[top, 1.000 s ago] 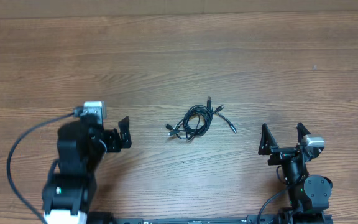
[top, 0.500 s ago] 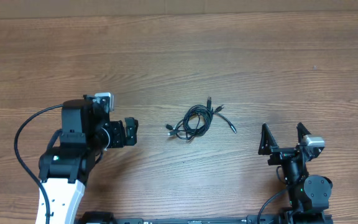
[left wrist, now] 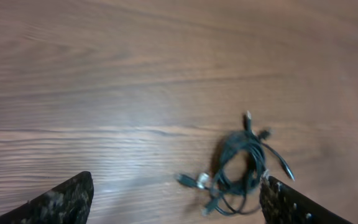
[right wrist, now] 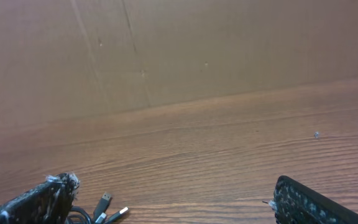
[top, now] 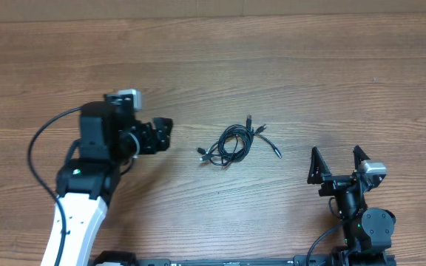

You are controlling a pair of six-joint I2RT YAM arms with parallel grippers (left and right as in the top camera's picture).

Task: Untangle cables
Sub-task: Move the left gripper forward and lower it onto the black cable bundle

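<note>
**Left tool [top: 161, 134] closes in on the cables [top: 231, 144]; right side unchanged**

The cables lie in one tangled bundle near the middle of the table [top: 272, 59]. The black loops overlap, and several plug ends stick out to the left, the top and the right. The bundle sits in the same spot and the same shape as a second ago. Nothing touches it.

The left arm has moved. A second ago its tool sat lower and further left. Half a second ago it had edged toward the centre. Now it is higher on the table and nearer the bundle, though bare wood still separates the two. From overhead the tool points right, toward the cables. In the left wrist view its two fingers [left wrist: 73, 196] stand wide apart at the bottom corners, released and holding nothing. The bundle lies ahead between them, closer to the finger at the picture's right edge.

The right tool [top: 337, 164] has not shifted across the three overhead frames. It rests near the table's front edge, to the right of the cables and apart from them. Its fingers are spread and empty. In the right wrist view, a few plug ends of the cables [right wrist: 107, 210] show at the lower left, just beside the finger on that side of the picture.
</note>
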